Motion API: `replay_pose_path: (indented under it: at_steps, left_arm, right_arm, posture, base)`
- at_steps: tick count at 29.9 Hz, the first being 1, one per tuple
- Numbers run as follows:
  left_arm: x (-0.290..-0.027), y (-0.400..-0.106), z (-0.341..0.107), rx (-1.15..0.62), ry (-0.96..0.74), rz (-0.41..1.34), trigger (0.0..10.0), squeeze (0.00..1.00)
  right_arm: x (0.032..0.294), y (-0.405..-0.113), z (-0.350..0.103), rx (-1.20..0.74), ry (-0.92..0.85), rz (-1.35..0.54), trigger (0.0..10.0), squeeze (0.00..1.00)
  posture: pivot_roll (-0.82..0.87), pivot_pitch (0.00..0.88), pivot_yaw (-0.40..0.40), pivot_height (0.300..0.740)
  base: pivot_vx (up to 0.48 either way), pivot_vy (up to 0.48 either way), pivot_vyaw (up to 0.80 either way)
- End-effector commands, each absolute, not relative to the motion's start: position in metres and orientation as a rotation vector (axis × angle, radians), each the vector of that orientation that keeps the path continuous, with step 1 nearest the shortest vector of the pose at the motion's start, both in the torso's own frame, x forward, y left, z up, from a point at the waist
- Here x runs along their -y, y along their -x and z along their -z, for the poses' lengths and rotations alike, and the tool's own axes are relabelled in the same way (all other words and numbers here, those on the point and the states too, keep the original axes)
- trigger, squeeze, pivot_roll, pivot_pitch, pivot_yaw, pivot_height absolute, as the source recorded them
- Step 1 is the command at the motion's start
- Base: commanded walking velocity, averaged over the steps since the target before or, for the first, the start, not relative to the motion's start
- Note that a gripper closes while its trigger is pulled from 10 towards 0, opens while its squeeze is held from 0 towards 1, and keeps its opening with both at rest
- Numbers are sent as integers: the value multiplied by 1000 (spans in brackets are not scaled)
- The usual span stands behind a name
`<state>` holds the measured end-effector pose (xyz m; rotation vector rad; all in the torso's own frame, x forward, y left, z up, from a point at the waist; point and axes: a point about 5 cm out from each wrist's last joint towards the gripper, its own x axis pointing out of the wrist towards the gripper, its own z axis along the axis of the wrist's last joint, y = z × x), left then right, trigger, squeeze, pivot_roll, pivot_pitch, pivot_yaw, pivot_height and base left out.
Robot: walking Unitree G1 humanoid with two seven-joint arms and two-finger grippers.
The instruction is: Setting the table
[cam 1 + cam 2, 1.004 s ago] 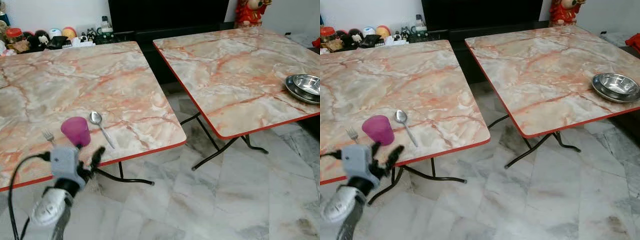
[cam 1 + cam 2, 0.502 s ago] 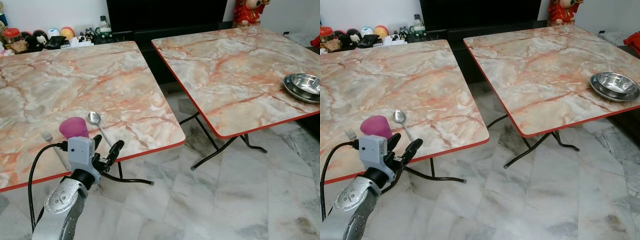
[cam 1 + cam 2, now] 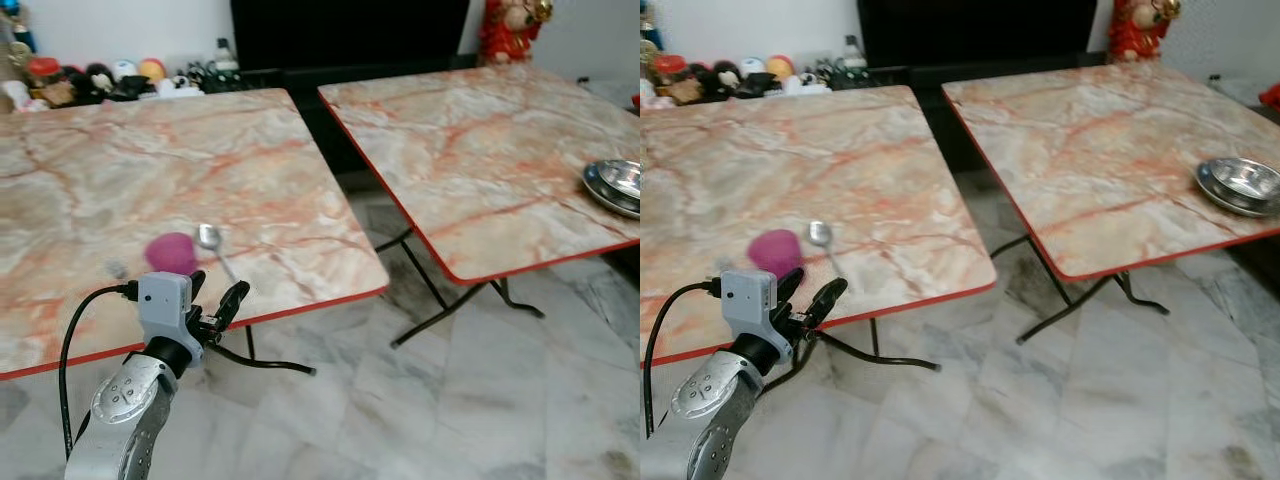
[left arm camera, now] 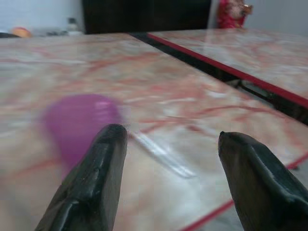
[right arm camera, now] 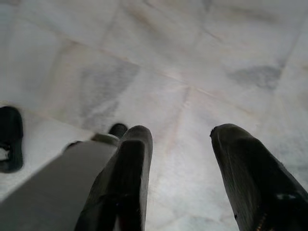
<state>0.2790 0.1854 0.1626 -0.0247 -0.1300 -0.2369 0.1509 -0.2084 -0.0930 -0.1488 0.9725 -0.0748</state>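
A pink cup [image 3: 172, 252] stands near the front edge of the left marble table [image 3: 120, 180]. A metal spoon [image 3: 212, 243] lies just to its right, and a blurred fork [image 3: 114, 268] to its left. My left gripper [image 3: 216, 293] is open at the table's front edge, just short of the cup, with nothing between its fingers. In the left wrist view the cup [image 4: 79, 122] and spoon [image 4: 159, 151] lie ahead of the open gripper [image 4: 171, 137]. Stacked steel bowls [image 3: 620, 184] sit on the right table [image 3: 480, 150]. My right gripper [image 5: 180, 134] hangs open over the floor.
A gap of marble floor [image 3: 420, 380] with folding table legs [image 3: 440, 305] separates the two tables. Jars and small toys [image 3: 90, 82] line the wall behind the left table. A red figurine [image 3: 510, 28] stands behind the right table.
My left arm moved a little near the table's edge, with the gripper staying at about the same height. The camera has shifted, and the picture is now blurred.
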Motion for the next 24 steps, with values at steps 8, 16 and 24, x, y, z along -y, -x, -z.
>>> replay_pose_path:
  at_steps: [8,16,24]
  left_arm:
    - [-190,-279,-166,131,-4,224,10000,0]
    - [-191,-280,-171,161,0,215,10000,0]
    - [-190,-281,-174,168,10,213,10000,0]
  right_arm:
    - [202,-147,96,-986,131,73,10000,0]
    - [200,-149,95,-978,133,71,10000,0]
    - [199,-150,95,-976,133,70,10000,0]
  posture:
    - [32,119,3,740]
    - [33,121,2,740]
    - [37,121,2,740]
  base:
    - [0,468,0]
    - [0,0,0]
    - [0,0,0]
